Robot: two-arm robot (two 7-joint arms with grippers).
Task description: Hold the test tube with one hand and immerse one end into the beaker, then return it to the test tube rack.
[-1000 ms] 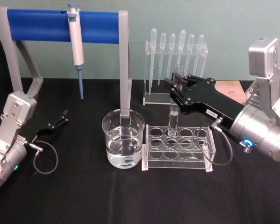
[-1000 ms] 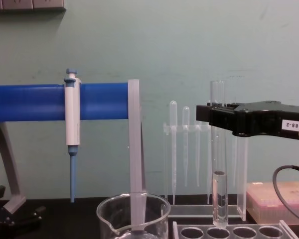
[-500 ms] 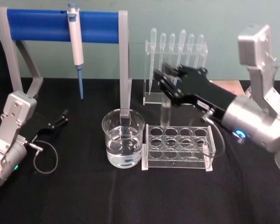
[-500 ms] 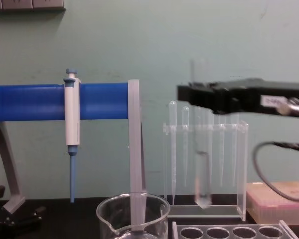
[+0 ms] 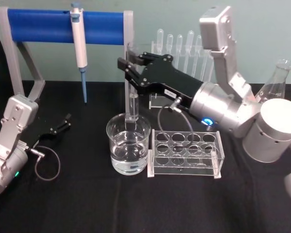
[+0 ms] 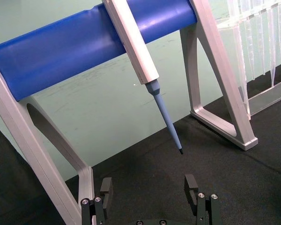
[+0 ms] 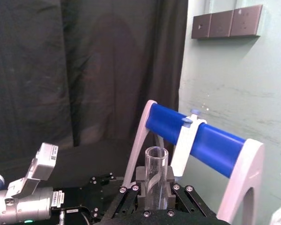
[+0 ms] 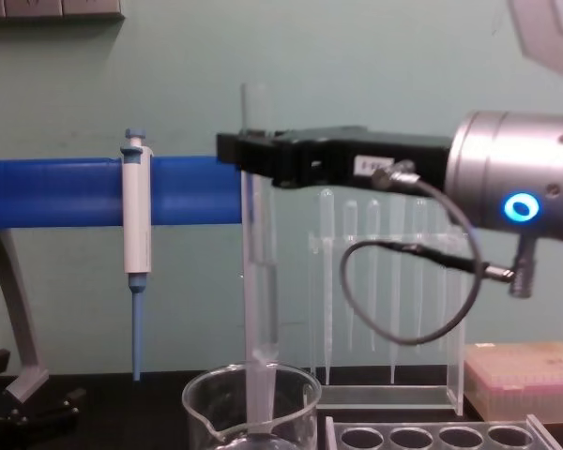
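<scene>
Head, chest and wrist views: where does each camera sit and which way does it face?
Head view: high, looking down at the table; both arms show, right end effector gripping the test tube at the beaker, left end effector parked.
Chest view: lower, looking level across; right end effector reaches from the right.
Left wrist view: on the left arm, facing the pipette; its open fingers show.
Right wrist view: on the right arm, facing the left arm beyond the test tube.
Shared: head and chest show test tube, beaker, pipette.
</scene>
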